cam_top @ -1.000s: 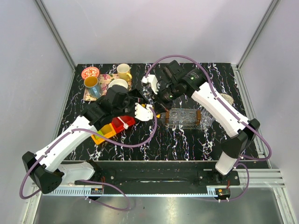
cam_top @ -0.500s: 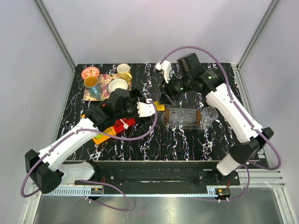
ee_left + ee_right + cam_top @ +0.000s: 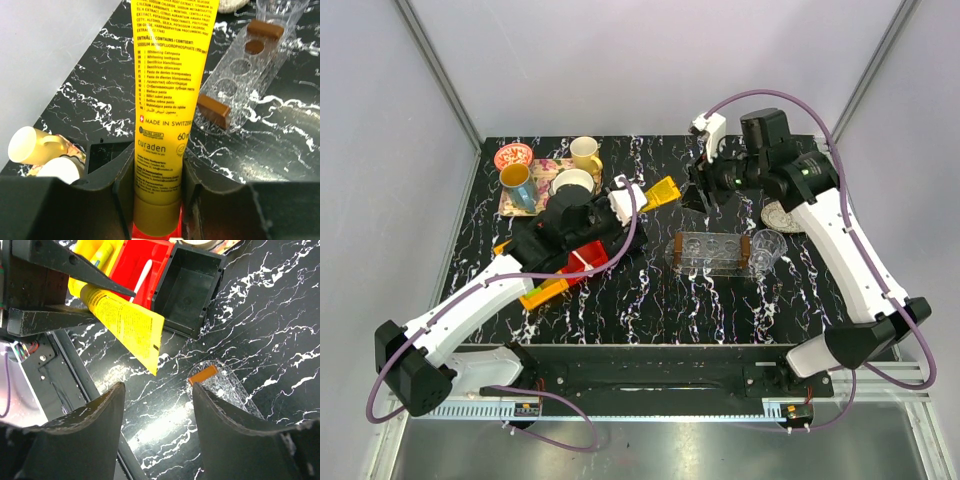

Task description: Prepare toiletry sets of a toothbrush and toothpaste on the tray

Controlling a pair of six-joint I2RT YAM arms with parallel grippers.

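Note:
A yellow toothpaste (image 3: 170,75) tube with black print is held by its cap end in my left gripper (image 3: 157,200), which is shut on it. In the top view the toothpaste (image 3: 658,190) points to the back right, above the table, out of the left gripper (image 3: 632,199). My right gripper (image 3: 704,188) hovers just right of the tube's flat end, apart from it. It stands open in the right wrist view (image 3: 157,390), with nothing between its fingers. A white toothbrush (image 3: 142,277) lies in the red bin (image 3: 150,255). I can make out the tray.
A clear three-hole rack (image 3: 714,250) with brown ends and a clear cup (image 3: 767,248) stand at mid table. A black bin (image 3: 192,287) sits beside the red bin (image 3: 586,258) and yellow bin (image 3: 542,291). A floral tray with cups (image 3: 545,178) is at the back left.
My right gripper has opened, let go of the tube and pulled back to the right. The left gripper, still holding the toothpaste, has swung it toward the back.

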